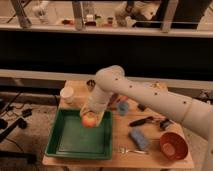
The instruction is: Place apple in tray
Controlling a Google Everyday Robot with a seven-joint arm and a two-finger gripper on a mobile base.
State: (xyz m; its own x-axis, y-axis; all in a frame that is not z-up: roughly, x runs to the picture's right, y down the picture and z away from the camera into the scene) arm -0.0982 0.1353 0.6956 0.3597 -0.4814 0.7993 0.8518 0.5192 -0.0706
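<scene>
The apple (89,120) sits pinched in the gripper (91,118), whose fingers are pressed shut on it, and it hangs over the upper middle of the tray (65,148), just inside the rim. Directly beneath and to the left of the gripper lies the tray's bare green floor. Up and left of the gripper stands a white cup (67,94); to its right, on the table (155,159), are a small blue cup (123,107), a dark-handled tool (141,121) and a blue sponge (138,138), with a fork (131,150) below them and the orange-brown bowl (173,146) well off to the right. By my reading the fetching is done and the carry nearly so; what is left is to lower the fruit, let it go and pull the arm clear
</scene>
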